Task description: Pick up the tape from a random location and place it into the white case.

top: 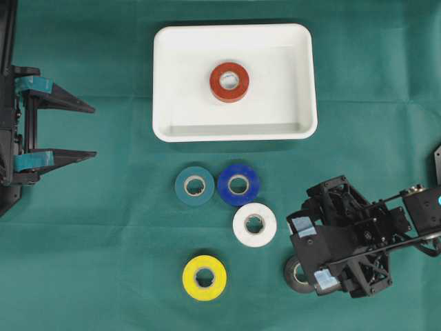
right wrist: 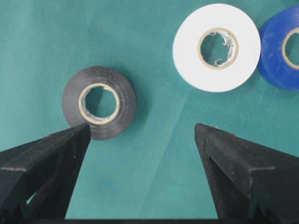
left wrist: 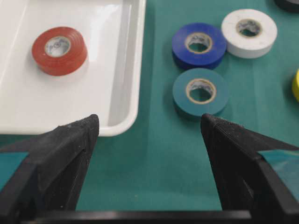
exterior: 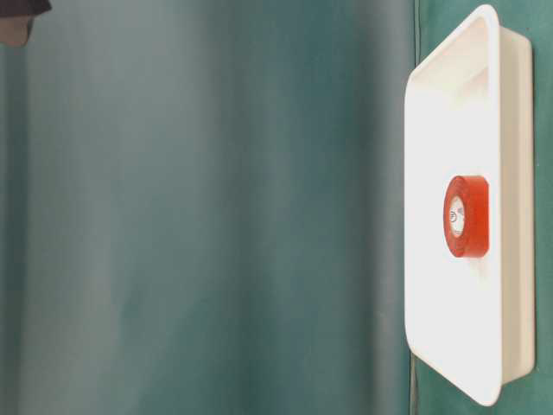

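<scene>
Overhead, the right gripper (top: 311,252) leans over the lower right of the green cloth (top: 89,227), jaws spread wide and empty, above a black tape roll (top: 297,273) lying flat and half hidden under it. The left gripper (top: 94,131) waits at the left edge, also open, holding nothing. The white case (top: 169,83) already holds a red tape roll (top: 229,82), lying flat.

Bright, even light; table-level foreground blurred.
</scene>
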Robot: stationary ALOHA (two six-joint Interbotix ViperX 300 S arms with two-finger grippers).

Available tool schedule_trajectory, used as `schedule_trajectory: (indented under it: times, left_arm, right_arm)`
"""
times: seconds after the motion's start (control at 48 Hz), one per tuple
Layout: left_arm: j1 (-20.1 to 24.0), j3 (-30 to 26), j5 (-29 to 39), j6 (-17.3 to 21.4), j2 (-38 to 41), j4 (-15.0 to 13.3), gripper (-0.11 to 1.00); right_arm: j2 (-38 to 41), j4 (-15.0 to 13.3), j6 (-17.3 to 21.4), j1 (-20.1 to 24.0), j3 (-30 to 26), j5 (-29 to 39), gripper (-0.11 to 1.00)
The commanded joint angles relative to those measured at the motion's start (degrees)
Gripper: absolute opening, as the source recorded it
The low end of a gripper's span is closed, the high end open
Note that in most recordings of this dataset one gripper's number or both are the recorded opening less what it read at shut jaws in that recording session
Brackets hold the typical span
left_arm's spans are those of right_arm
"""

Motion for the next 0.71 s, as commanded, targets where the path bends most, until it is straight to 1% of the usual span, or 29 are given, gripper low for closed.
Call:
schedule_trajectory:
  times: [0.0,0.125,0.438,0.542,0.688]
  left_arm:
    - [-0.09,-0.79,-0.62,-0.09,0.26,-0.18,0.83]
    - [-0.09,-0.79,-0.62,-0.09,0.26,-0.18,0.83]
    - [-0.09,-0.79,-0.53,-0.09,0.26,-0.18,0.83]
    - [-0.09,-0.79,-0.62,-0.09,0.35,-0.18,0.83]
    - [-0.09,-0.79,-0.62,-0.09,0.35,-0.18,0.83]
  right_arm:
    - [-0.26,0.00,0.18,0.26,-1.05,-1.05,0.90]
    - [0.88,0.00,0.18,0.44,-0.35,-2.55,0.90]
    - [5.98,0.26,0.35,0.53,1.93,-8.70,0.90]
    - [8.17,0.26,1.41,0.70,2.37,-11.07,0.90]
    - [10.72,0.26,1.67,1.14,2.90,-13.80,0.90]
